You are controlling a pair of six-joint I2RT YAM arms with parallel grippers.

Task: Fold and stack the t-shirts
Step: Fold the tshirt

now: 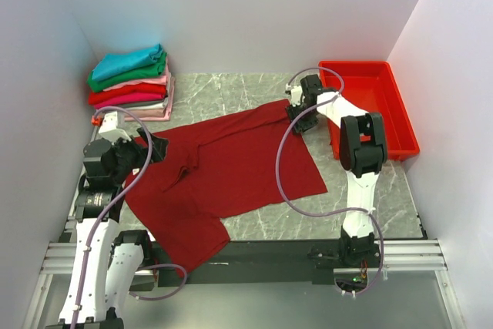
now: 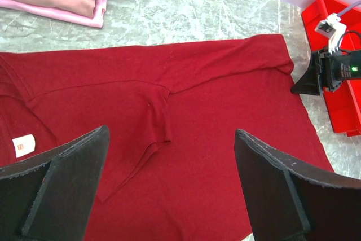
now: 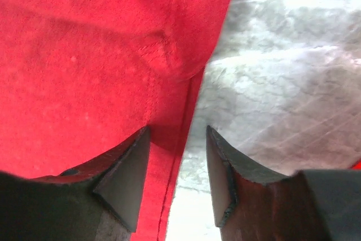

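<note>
Dark red t-shirt [image 1: 231,171] spread flat at frame centre, lower corner past the table [image 1: 231,90] edge. Folded stack [image 1: 131,78] upper left. Red tray [image 1: 370,105] upper right, just beside right gripper [image 3: 177,131], whose jaws stand part-open astride the shirt hem, not pinching. Left gripper [image 2: 170,134] gapes wide, empty, above the shirt.

White walls [image 1: 231,13] enclose a marbled (grey-veined) tabletop [image 1: 254,90].
</note>
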